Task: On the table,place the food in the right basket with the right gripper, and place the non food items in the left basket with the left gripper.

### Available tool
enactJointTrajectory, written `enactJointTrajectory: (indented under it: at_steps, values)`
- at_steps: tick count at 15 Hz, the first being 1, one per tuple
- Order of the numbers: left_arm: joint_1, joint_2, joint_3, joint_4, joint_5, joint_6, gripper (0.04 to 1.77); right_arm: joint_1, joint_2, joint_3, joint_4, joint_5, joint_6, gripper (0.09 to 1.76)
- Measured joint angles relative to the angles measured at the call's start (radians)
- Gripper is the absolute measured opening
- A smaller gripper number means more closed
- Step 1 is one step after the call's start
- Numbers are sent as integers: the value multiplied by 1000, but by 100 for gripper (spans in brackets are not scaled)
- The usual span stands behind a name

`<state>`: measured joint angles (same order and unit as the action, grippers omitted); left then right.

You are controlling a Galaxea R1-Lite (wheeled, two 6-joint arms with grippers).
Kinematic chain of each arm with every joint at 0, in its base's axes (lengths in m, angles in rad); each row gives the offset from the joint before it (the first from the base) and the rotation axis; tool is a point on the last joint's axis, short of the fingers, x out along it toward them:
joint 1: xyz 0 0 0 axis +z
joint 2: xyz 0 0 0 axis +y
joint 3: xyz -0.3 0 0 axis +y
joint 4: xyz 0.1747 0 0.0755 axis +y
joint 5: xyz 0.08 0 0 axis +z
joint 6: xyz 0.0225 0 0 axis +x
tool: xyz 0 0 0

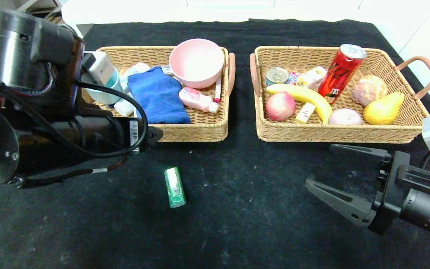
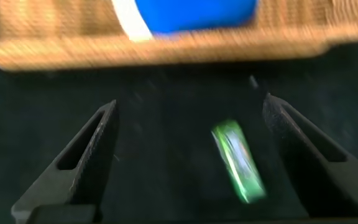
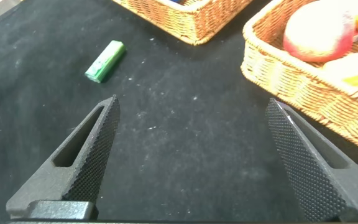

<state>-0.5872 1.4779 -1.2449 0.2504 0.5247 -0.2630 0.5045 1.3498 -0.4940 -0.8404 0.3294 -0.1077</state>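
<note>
Head camera: we are looking forward and down from above onto the black table [image 1: 237, 209], taking in both wicker baskets, the left basket [image 1: 200, 129] and the right basket [image 1: 334, 132], side by side at the far half.

Left wrist camera: we are looking low and close along the open fingers [image 2: 86, 155] toward the left basket's near wall [image 2: 166, 53], with the green pack [image 2: 238, 160] lying between.

Right wrist camera: we are looking close over the table past its own fingers [image 3: 82, 158], facing across toward both baskets' corners.

All three views are sharing the green pack [image 1: 174, 187] [image 3: 105, 61] and the cloth around it.
</note>
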Motion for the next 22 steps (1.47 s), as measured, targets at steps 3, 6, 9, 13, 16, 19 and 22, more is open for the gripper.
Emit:
enactJointTrajectory:
  at_steps: [3,6,9,13,16,19,22]
  values:
    - [-70,15,-2,82,-16,-109,168,5,2,3,-1,-2,-20,171]
    - [-104,42,12,91,-36,-168,169,6,3,3,-1,-2,-20,171]
    - [-116,75,28,117,-45,-209,170,6,3,3,-2,-1,-21,171]
    - [-119,109,67,113,-73,-241,170,6,3,3,-3,-1,-21,171]
    - [-114,128,93,109,-77,-262,170,6,3,4,-2,-2,-21,171]
    - [-108,146,105,52,-109,-263,171,6,3,6,-3,-1,-21,171]
    - [-107,164,110,24,-110,-261,171,6,3,6,-3,0,-22,171]
